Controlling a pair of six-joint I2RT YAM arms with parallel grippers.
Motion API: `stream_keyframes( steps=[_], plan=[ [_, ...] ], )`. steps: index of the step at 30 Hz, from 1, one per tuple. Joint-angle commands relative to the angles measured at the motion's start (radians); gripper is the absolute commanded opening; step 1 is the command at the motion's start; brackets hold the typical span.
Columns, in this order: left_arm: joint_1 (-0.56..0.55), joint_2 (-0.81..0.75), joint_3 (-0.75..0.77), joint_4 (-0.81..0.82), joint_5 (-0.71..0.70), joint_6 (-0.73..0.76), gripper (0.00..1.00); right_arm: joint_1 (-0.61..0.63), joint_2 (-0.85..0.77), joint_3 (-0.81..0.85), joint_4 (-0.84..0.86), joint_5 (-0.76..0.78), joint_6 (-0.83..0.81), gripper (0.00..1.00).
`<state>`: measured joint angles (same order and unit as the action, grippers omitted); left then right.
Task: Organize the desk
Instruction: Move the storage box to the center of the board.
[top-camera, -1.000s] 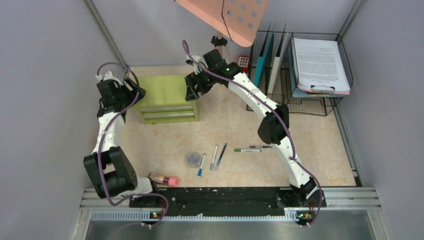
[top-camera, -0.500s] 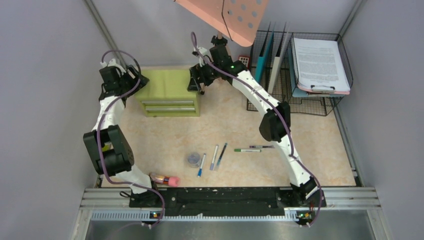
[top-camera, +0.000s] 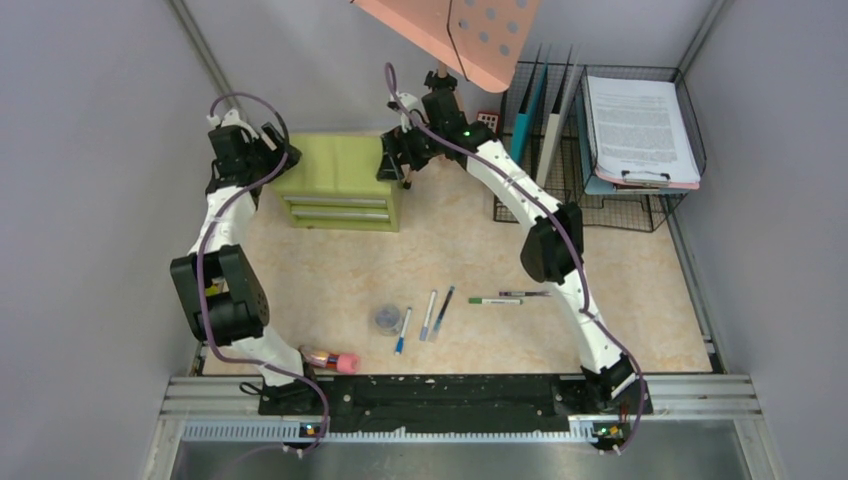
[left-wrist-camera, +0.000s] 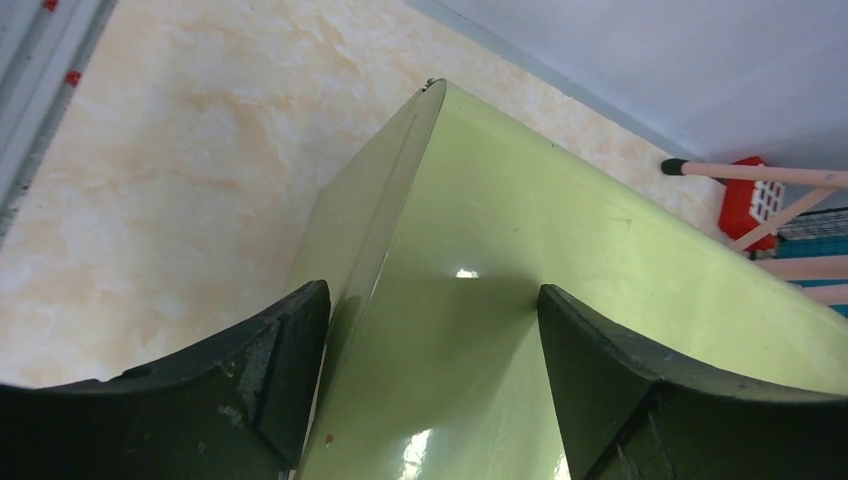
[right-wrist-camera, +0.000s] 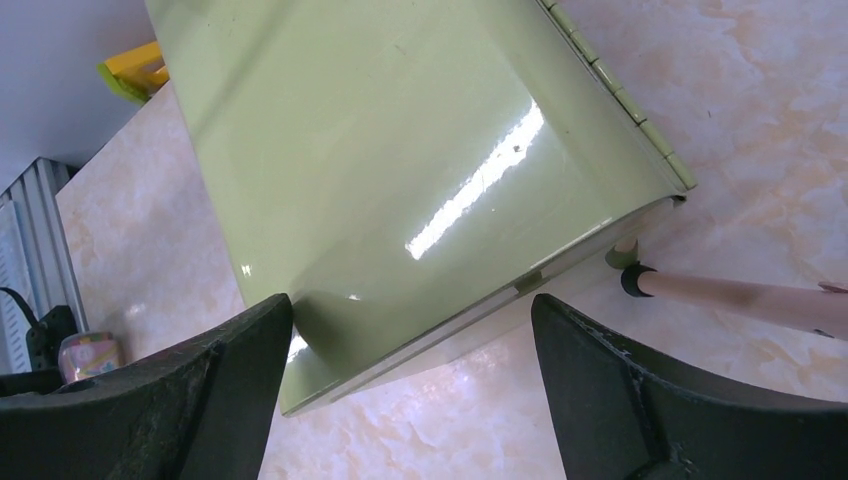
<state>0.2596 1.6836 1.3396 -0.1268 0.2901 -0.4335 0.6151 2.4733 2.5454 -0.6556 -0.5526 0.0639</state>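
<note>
The desk (top-camera: 620, 280) is a pale marbled tabletop. A green drawer cabinet (top-camera: 340, 180) stands at its back left. My left gripper (top-camera: 274, 160) is open at the cabinet's left top edge. In the left wrist view the gripper (left-wrist-camera: 430, 335) straddles that edge of the cabinet (left-wrist-camera: 560, 230), one finger beside the side wall, the other over the top. My right gripper (top-camera: 395, 168) is open at the cabinet's right side. In the right wrist view this gripper (right-wrist-camera: 410, 310) hangs over the cabinet's (right-wrist-camera: 400, 150) lower corner and bare desk (right-wrist-camera: 760, 120).
Several pens (top-camera: 430, 315) and a small round container (top-camera: 387, 318) lie mid-desk, with a green pen (top-camera: 495, 300) to their right. A pink item (top-camera: 330, 358) lies near the front rail. A wire file rack with papers (top-camera: 640, 130) stands back right. A wooden stand leg (right-wrist-camera: 740, 298) is close to the cabinet.
Both grippers moved toward the back wall, staying on either side of the cabinet. The cabinet shifted back with them and now sits squarer to the wall.
</note>
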Motion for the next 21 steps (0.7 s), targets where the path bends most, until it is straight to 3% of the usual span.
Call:
stream_keyframes(
  steps=[1,6,13,18,21],
  plan=[
    [-0.053,-0.103,-0.046,-0.01,-0.035,0.063,0.81,-0.035,-0.104,-0.032,0.019,0.046,-0.026,0.88],
    [-0.051,-0.233,-0.083,0.011,-0.103,0.198,0.85,-0.041,-0.179,-0.055,-0.004,0.062,-0.053,0.89],
    [-0.086,-0.462,-0.206,0.004,-0.108,0.582,0.87,-0.051,-0.291,-0.162,-0.037,0.071,-0.099,0.89],
    [-0.315,-0.592,-0.3,-0.066,-0.266,1.005,0.82,-0.051,-0.34,-0.271,-0.023,0.063,-0.106,0.88],
    [-0.431,-0.62,-0.326,-0.1,-0.363,1.156,0.8,-0.052,-0.354,-0.31,-0.01,0.027,-0.099,0.87]
  ],
)
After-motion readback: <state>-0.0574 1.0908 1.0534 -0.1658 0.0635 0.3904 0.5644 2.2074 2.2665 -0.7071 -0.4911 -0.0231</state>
